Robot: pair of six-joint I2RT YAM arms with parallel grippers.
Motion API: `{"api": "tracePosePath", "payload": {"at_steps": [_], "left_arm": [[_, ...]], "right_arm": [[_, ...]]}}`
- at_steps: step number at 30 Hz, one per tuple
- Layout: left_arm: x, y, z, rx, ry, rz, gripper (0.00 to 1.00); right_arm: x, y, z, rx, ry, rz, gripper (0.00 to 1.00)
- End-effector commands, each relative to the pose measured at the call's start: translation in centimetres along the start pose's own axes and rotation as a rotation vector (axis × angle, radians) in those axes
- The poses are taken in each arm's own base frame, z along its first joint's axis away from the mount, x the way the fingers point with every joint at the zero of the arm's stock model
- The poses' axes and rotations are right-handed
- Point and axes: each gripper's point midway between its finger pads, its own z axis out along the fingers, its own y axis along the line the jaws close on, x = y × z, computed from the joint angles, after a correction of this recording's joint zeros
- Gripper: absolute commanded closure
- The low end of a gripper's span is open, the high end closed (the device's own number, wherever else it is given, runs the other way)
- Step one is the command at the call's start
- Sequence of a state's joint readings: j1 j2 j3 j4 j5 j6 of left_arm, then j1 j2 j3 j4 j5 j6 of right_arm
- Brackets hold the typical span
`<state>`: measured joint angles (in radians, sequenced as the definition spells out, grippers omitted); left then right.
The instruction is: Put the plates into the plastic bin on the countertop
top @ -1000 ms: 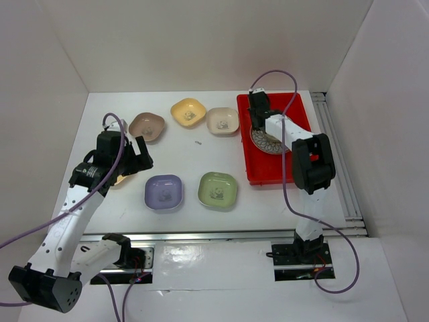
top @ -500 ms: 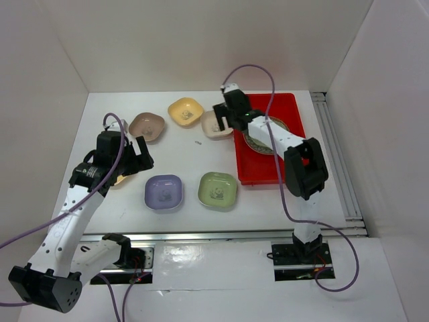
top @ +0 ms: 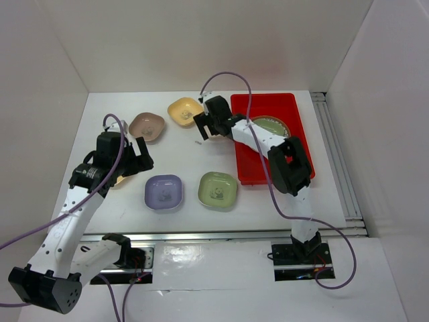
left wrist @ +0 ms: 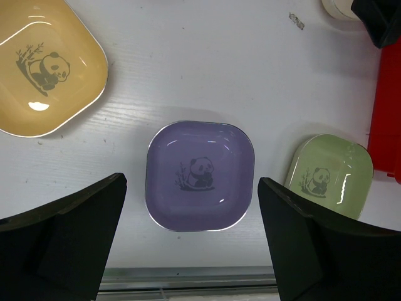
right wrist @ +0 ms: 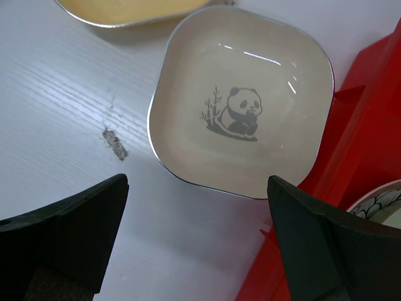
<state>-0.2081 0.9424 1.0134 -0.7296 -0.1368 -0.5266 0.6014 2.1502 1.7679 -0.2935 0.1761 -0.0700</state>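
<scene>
Nearest the arm bases, the lavender dish (top: 164,192) and green dish (top: 218,190) lie apart on the white countertop (top: 188,157). The left gripper (left wrist: 194,251) hangs near the lavender one, jaws spread wide and empty. Farther back, the right gripper (right wrist: 200,244), jaws likewise spread and empty, hovers over the cream dish (right wrist: 241,144), which sits just beside the red bin (top: 298,111), possibly touching its wall; the brown-pink dish (top: 147,126) and yellow dish (top: 187,111) lie to the left. The round patterned plate (top: 270,125) lies flat inside the bin.

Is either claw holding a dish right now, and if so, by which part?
Nothing is held. The left gripper, open, points toward the lavender dish; the right gripper, open, toward the cream dish.
</scene>
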Motion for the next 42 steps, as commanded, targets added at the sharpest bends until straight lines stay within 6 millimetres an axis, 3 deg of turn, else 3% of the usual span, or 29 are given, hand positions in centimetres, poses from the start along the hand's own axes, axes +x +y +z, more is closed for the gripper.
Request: {"api": "tracePosePath", "payload": {"at_steps": [1, 9, 13, 14, 15, 19, 20, 21, 24, 29, 33, 36, 39, 42], "left_arm": [[-1.2, -0.2, -0.4, 0.013, -0.055, 0.0, 0.0], [-1.3, -0.2, -0.6, 0.017, -0.063, -0.001, 0.0], [-1.4, -0.1, -0.6, 0.009, -0.067, -0.001, 0.0], [-1.4, -0.1, -0.6, 0.009, -0.067, -0.001, 0.0], [-1.4, -0.1, -0.6, 0.009, -0.067, -0.001, 0.0], [-1.4, -0.1, -0.6, 0.009, -0.067, -0.001, 0.0], [-1.4, -0.1, -0.6, 0.009, -0.067, -0.001, 0.0], [-1.5, -0.1, -0.8, 0.013, -0.075, -0.002, 0.0], [-1.5, -0.1, -0.8, 0.013, -0.075, -0.002, 0.0], [-1.5, -0.1, -0.8, 0.013, -0.075, -0.002, 0.0], [-1.5, -0.1, -0.8, 0.013, -0.075, -0.002, 0.0], [-1.5, -0.1, -0.8, 0.013, -0.075, -0.002, 0.0], [-1.6, -0.1, -1.0, 0.017, -0.083, -0.003, 0.0], [-1.6, -0.1, -1.0, 0.017, -0.083, -0.003, 0.0]], "right_arm": [[0.6, 0.4, 0.6, -0.014, -0.003, -0.013, 0.02], [2.4, 1.6, 2.9, -0.059, 0.022, -0.027, 0.07], [4.3, 2.8, 4.4, -0.089, 0.061, -0.038, 0.11], [3.6, 2.9, 4.6, -0.088, 0.034, -0.034, 0.11], [4.5, 3.2, 4.9, -0.104, 0.051, -0.047, 0.14], [4.5, 4.2, 5.2, -0.133, 0.03, -0.062, 0.28], [4.5, 4.8, 5.1, -0.14, 0.029, -0.067, 0.52], [4.5, 4.8, 5.1, -0.14, 0.029, -0.068, 0.61], [4.7, 6.3, 4.9, -0.167, 0.027, -0.082, 0.71], [4.5, 10.1, 3.7, -0.227, 0.022, -0.113, 1.0], [1.9, 13.2, 0.9, -0.315, -0.034, -0.096, 1.0], [-1.9, 14.0, -1.8, -0.358, -0.115, -0.08, 1.0], [-7.5, 13.1, -6.7, -0.374, -0.244, -0.055, 1.0], [-10.9, 12.0, -10.2, -0.36, -0.338, -0.051, 1.0]]}}
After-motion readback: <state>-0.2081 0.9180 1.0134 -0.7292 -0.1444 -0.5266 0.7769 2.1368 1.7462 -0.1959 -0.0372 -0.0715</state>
